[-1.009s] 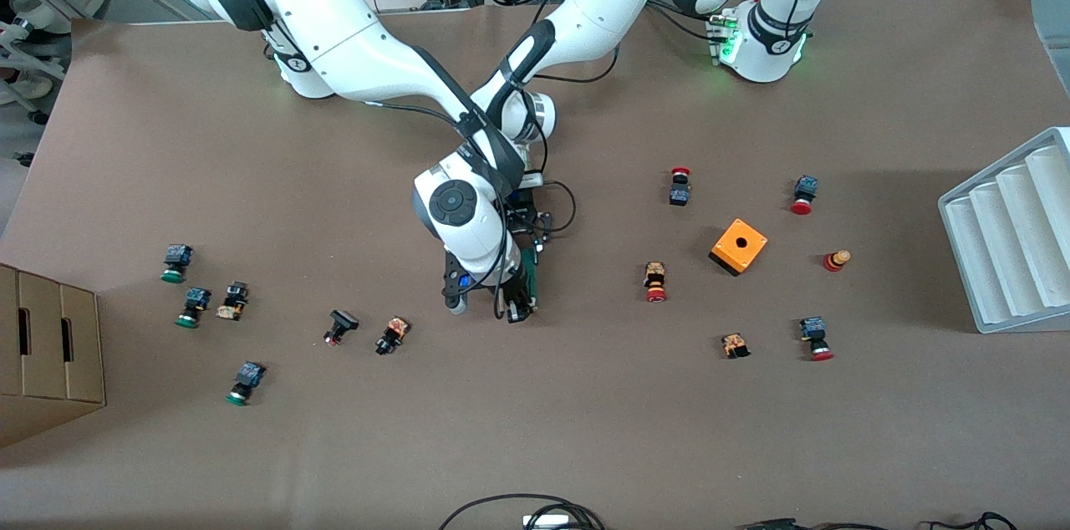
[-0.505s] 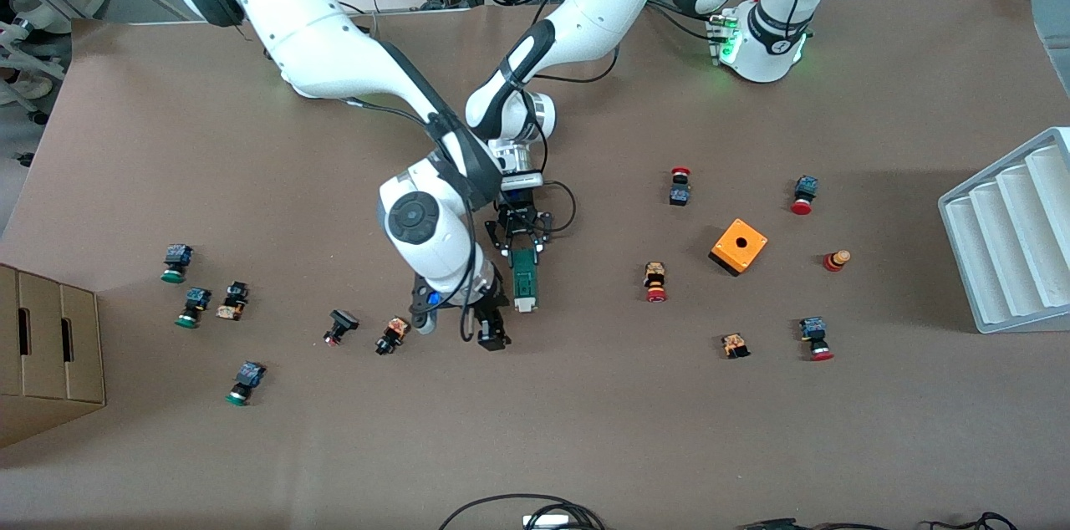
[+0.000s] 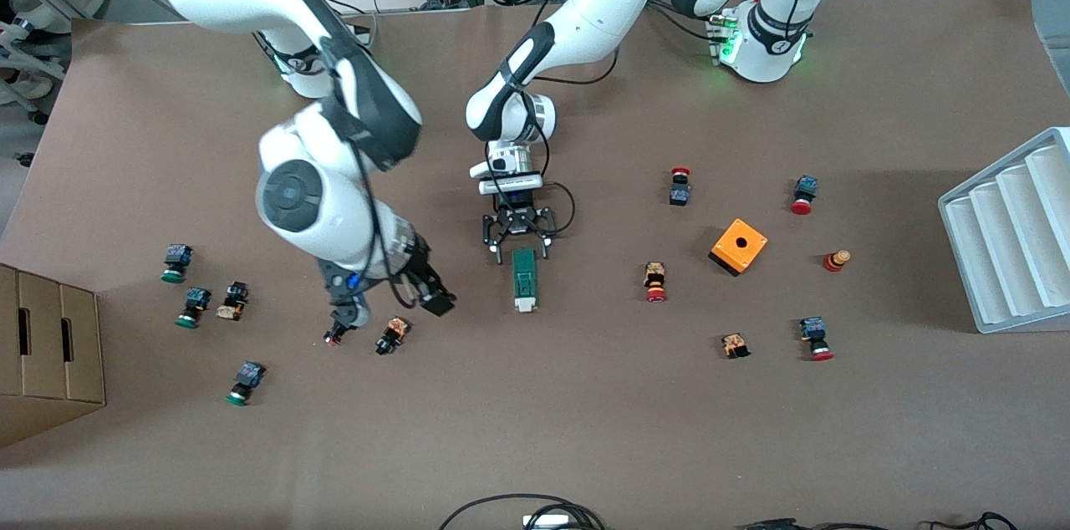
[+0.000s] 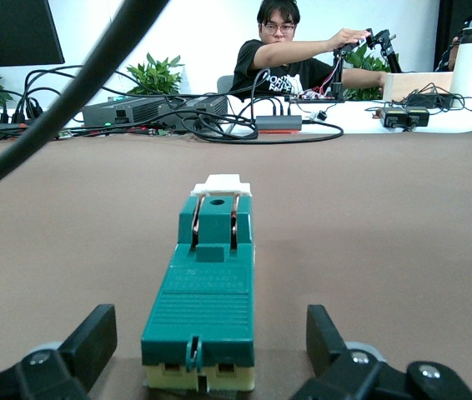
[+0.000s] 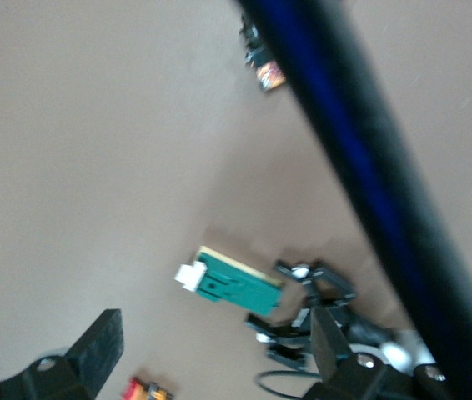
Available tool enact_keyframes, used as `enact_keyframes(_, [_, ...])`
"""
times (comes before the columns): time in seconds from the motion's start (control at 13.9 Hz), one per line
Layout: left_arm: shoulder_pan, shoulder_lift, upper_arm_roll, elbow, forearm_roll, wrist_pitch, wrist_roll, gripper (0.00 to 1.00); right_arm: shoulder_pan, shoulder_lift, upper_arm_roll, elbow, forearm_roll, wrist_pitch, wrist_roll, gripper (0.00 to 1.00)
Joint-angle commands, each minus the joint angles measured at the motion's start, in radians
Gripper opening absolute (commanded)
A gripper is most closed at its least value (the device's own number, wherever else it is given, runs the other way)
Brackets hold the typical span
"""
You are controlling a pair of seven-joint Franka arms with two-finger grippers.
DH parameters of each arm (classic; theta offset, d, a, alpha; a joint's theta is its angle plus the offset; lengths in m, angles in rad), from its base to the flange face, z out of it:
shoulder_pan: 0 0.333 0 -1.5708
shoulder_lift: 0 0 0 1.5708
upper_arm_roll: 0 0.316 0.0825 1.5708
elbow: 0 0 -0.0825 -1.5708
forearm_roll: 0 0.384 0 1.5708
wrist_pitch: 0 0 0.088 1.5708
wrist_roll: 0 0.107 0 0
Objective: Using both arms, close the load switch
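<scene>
A brown mat is covering the bench (image 3: 585, 446). A cardboard box (image 3: 46, 346) is sitting at the right arm's end, a white ridged tray (image 3: 1011, 237) at the left arm's end. A seated person (image 4: 290, 50), potted plants (image 4: 157, 77) and a dark monitor (image 4: 11, 29) are standing before a pale wall (image 4: 194, 29).

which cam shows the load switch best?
Left wrist view: the load switch fills the foreground between the open left hand fingers, white block visible. Front view shows it small, from above. Right wrist view shows it small and blurred.

Front view high, facing robots; left wrist low, close; all 3 share load switch (image 3: 524, 279).
</scene>
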Motion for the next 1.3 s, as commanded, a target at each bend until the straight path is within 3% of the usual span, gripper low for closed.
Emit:
enact_keyframes(0.0, [0.004,0.004,-0.004,0.018,0.006,0.005,0.003,1.0,-0.078,-0.111,0.033,-0.042,-0.01,-0.134,-0.203,1.0])
enact_keyframes(0.14, [0.003,-0.008,-0.007,0.018,-0.017,-0.002,0.004,1.0,-0.147,-0.183,0.059,-0.064,-0.011,-0.216,-0.355,1.0])
enact_keyframes(0.72, [-0.002,-0.084,-0.021,0.007,-0.141,-0.005,0.105,1.0,-0.431,-0.415,0.05,-0.105,-0.028,-0.437,-1.09,1.0])
enact_keyframes(1.01, [0.001,-0.157,-0.021,-0.008,-0.209,0.002,0.193,1.0,-0.467,-0.438,-0.119,-0.107,-0.062,-0.443,-1.467,1.0])
enact_keyframes(1.23, [0.003,-0.2,-0.021,-0.008,-0.239,0.007,0.251,1.0,-0.467,-0.497,-0.167,-0.224,-0.128,-0.316,-1.604,1.0])
